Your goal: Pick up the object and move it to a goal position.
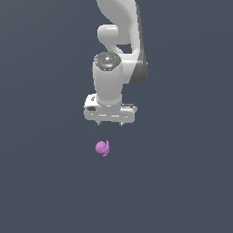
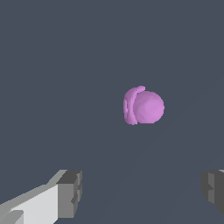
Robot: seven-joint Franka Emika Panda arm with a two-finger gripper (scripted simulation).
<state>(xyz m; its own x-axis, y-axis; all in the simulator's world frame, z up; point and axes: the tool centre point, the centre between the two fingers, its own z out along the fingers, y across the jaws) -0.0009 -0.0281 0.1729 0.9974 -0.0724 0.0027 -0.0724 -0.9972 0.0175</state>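
The object (image 1: 103, 148) is a tiny violet-pink rounded blob with a small curved fin on one side, lying on the flat dark grey surface. It also shows in the wrist view (image 2: 143, 106), with the fin as a ridge along one side. My white gripper (image 1: 110, 124) hangs above and behind it in the exterior view, not touching it. Its jaws stand wide apart and empty. In the wrist view the two grey fingertips (image 2: 71, 194) show far apart, with the blob lying beyond them and clear of both.
The white arm (image 1: 119, 50) rises behind the gripper to the top of the exterior view. The dark grey surface (image 1: 182, 182) spreads flat on all sides.
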